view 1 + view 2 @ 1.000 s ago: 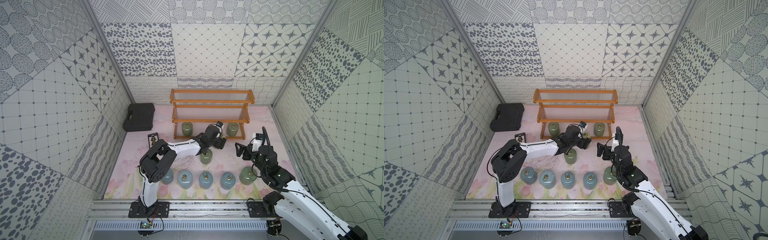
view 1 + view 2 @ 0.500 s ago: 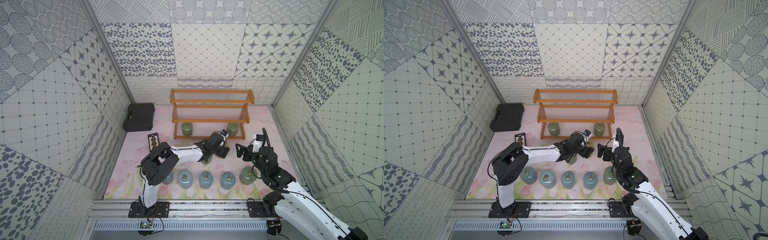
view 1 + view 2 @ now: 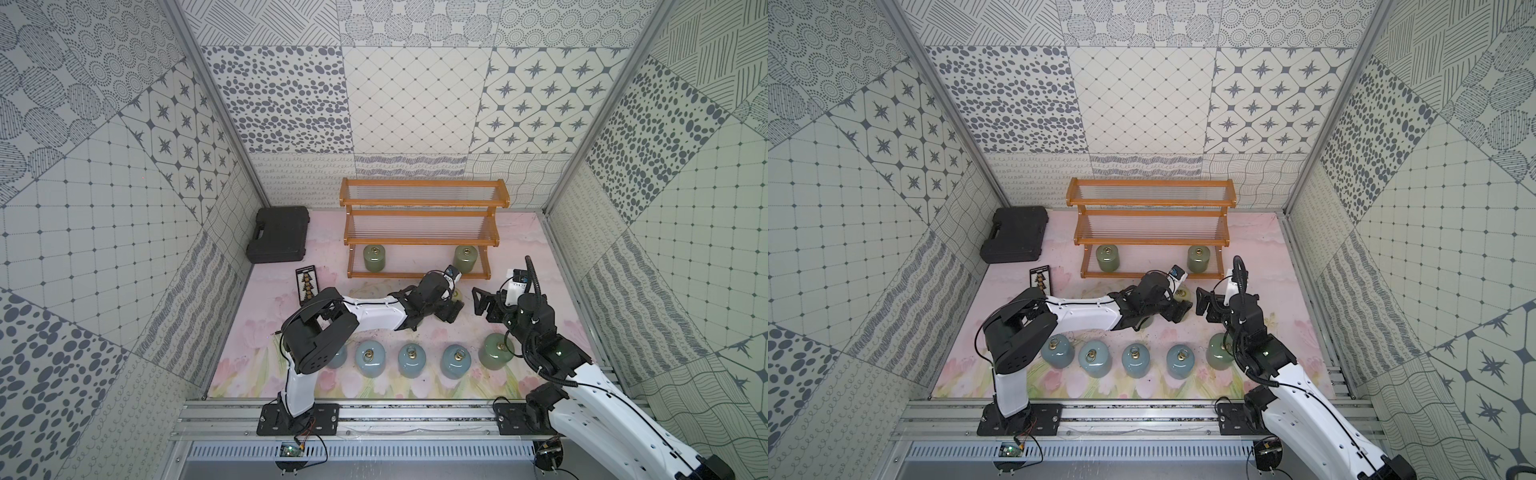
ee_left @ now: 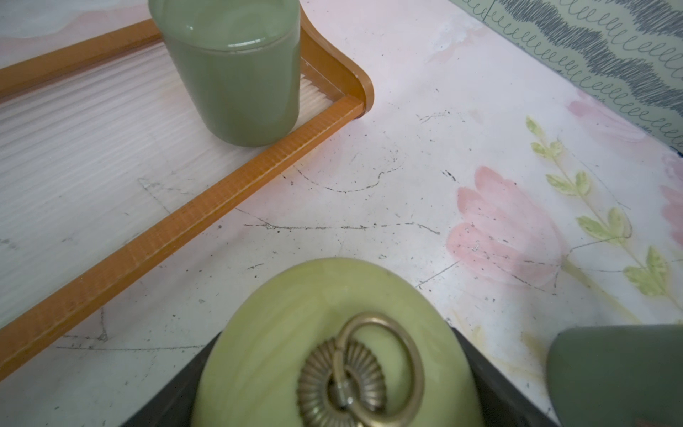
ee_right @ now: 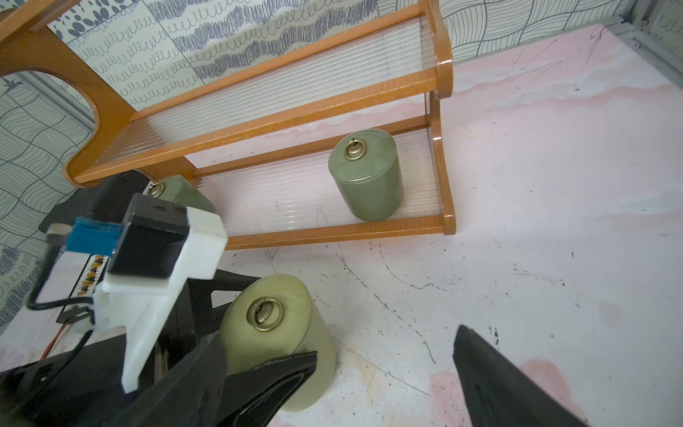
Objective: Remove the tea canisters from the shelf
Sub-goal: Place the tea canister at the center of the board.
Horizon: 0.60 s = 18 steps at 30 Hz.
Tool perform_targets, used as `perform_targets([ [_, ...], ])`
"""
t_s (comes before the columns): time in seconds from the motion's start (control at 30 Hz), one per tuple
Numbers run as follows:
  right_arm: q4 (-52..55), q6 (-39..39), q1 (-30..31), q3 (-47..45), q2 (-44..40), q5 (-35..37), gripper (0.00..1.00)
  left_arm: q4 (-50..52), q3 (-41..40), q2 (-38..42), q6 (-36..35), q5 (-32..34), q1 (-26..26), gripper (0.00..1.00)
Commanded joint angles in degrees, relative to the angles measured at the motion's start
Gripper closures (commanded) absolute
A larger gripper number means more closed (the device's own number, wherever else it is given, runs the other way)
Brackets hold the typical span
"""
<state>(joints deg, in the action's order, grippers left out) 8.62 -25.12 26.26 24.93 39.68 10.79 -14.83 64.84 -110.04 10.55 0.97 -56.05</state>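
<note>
Currently left tool (image 3: 453, 301) mostly open — clamping cream canister (image 5: 273, 321); right tool (image 3: 484, 309) fully spread — empty, touching nothing.

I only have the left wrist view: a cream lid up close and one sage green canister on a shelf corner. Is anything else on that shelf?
Observer: Yes, a second sage green canister stands at the other end of the shelf's lowest tier.
Operator: Where are the rest?
Observer: Four light blue canisters and another sage green one stand in a row along the mat's near edge.
Operator: And the right arm?
Observer: The right gripper is open and empty, near the cream canister.
</note>
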Motion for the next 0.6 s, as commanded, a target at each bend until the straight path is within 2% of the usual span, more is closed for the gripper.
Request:
perform_targets([
  [0.0,-0.98,-0.56,-0.25,-0.63,-1.10,0.76,0.00,-3.80,-0.30,0.78,1.41,-3.26,-0.68,0.26],
  [0.57,-0.80,-0.25,-0.51,-0.49,-1.55,0.75,0.00,-3.50,-2.43,1.05,0.92,-4.15,-0.89,0.18],
])
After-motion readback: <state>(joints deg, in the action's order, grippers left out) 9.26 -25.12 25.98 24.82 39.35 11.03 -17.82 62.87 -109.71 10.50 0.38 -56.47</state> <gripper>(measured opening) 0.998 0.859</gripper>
